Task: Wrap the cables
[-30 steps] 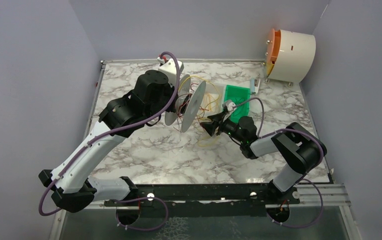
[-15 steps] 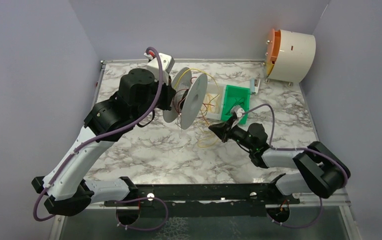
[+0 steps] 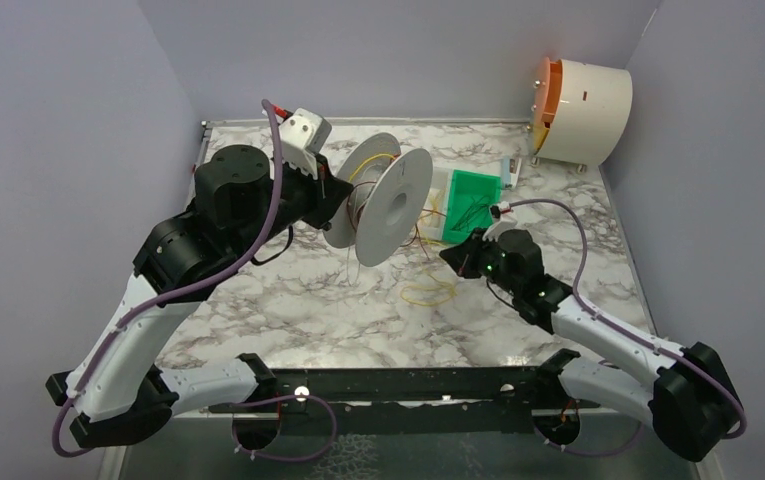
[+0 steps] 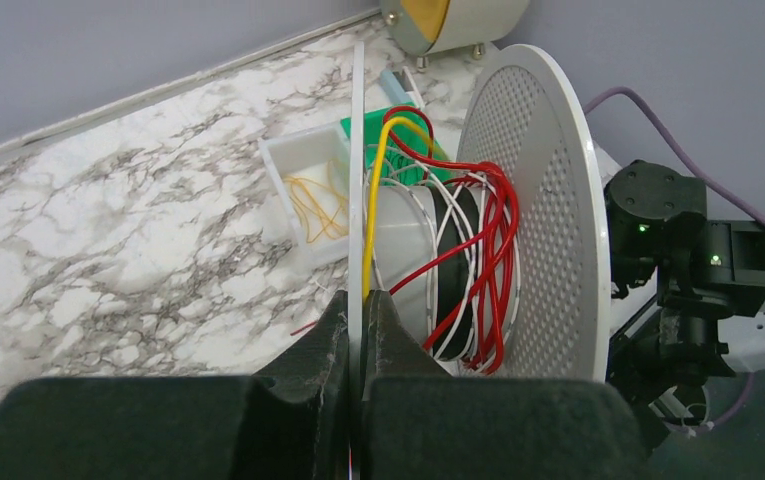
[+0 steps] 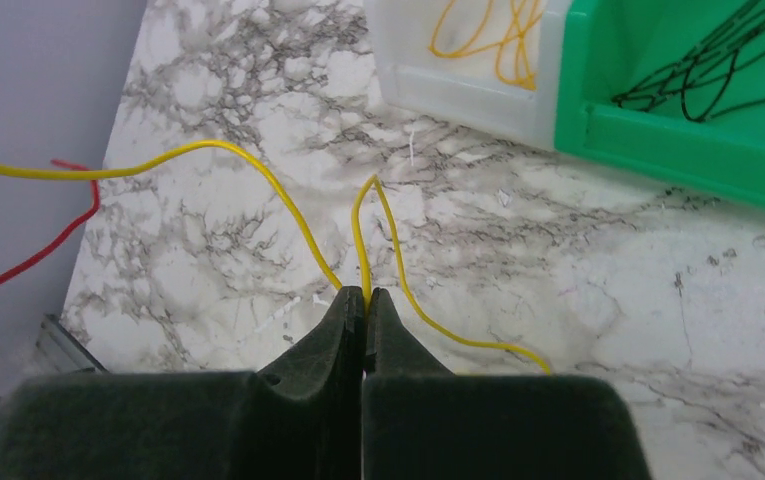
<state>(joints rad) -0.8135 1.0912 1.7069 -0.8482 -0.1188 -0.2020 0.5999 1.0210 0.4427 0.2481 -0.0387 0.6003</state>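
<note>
Slippage is the chief risk: the right gripper (image 5: 364,300) is closed tight on a thin yellow cable (image 5: 258,180), pinching a doubled-over bend of it, and a pull against the spool (image 3: 390,205) could draw the strand out of the jaws or snag it on the flange edge. The left gripper (image 4: 358,330) is clamped shut on the left flange (image 4: 357,180) of the spool, holding it raised above the marble table (image 3: 298,300) at far left of centre; a thin-edge hold of this kind may twist under load. Loose red cables (image 4: 488,260) already on the hub could spill over the perforated flange (image 4: 538,200).

The spool's axis runs roughly left to right, tilted. The yellow cable trails from the spool rightward and nearward to the right gripper, with slack looped on the table (image 3: 428,292). More cables lie in the white bin (image 5: 468,60) and green bin (image 5: 698,100) at far right.
</note>
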